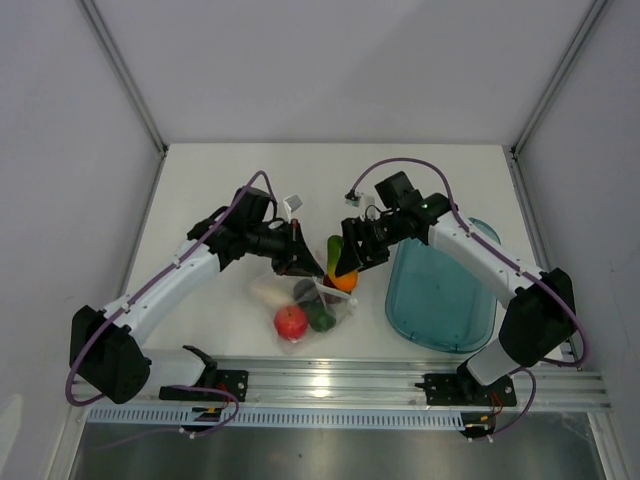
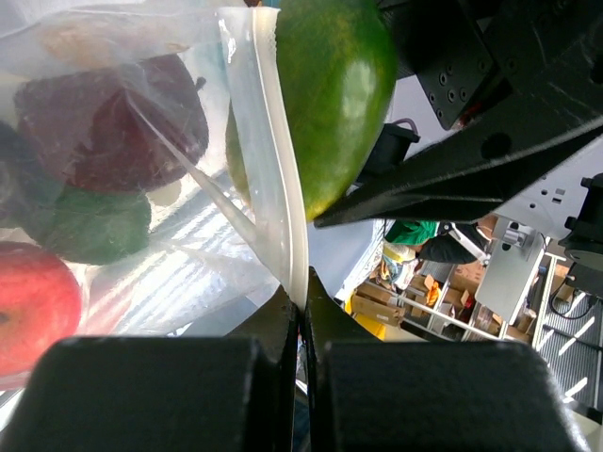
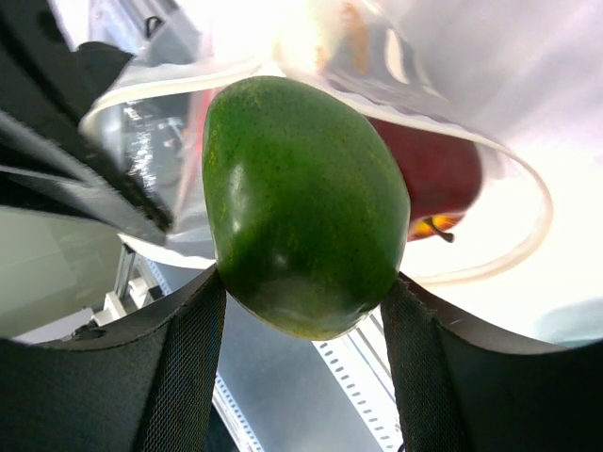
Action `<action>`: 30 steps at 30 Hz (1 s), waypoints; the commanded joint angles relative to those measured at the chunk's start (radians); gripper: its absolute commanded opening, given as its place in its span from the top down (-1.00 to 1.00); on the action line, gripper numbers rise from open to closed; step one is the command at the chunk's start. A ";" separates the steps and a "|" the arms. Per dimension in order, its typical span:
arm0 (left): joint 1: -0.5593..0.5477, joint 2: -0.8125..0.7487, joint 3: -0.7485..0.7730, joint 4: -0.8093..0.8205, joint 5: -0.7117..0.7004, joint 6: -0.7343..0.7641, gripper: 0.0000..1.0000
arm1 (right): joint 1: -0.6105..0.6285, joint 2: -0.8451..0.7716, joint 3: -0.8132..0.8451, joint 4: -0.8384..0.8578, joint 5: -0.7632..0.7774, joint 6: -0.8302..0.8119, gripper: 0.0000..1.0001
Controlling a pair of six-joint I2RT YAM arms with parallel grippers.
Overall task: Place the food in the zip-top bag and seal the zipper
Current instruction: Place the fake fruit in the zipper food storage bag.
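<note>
The zip-top bag point(image 1: 312, 303) lies between the arms, its mouth lifted. My left gripper point(image 1: 303, 263) is shut on the zipper point(image 2: 288, 212) strip at the mouth edge and holds it up point(image 2: 300, 303). Inside the bag I see a red apple point(image 1: 291, 322), a dark green piece point(image 1: 321, 318), a white radish point(image 1: 268, 290) and a dark purple piece point(image 2: 113, 118). My right gripper point(image 1: 348, 262) is shut on a green food piece point(image 3: 301, 202), gripping its lower end point(image 3: 303, 278) right at the open mouth. Its lower end is orange.
A translucent teal oval tray point(image 1: 440, 295) lies to the right of the bag, under the right arm. The aluminium rail point(image 1: 400, 385) with both arm bases runs along the near edge. White walls close in the table on three sides.
</note>
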 commanded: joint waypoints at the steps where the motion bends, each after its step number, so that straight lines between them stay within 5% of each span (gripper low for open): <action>1: -0.004 -0.042 0.022 0.008 0.003 0.023 0.99 | -0.015 -0.036 0.010 -0.007 0.062 0.011 0.87; 12: -0.006 -0.058 0.025 0.028 0.014 -0.008 0.99 | 0.039 -0.005 -0.028 0.053 0.044 0.029 0.82; 24: -0.009 -0.066 0.015 0.041 0.023 -0.020 0.99 | 0.094 0.019 -0.021 0.053 -0.009 -0.015 0.30; 27: -0.009 -0.067 0.016 0.041 0.023 -0.022 0.99 | 0.106 0.027 -0.015 0.052 -0.016 -0.017 -0.07; 30: -0.009 -0.070 0.016 0.039 0.023 -0.022 0.99 | 0.110 0.019 -0.004 0.055 0.008 -0.004 -0.98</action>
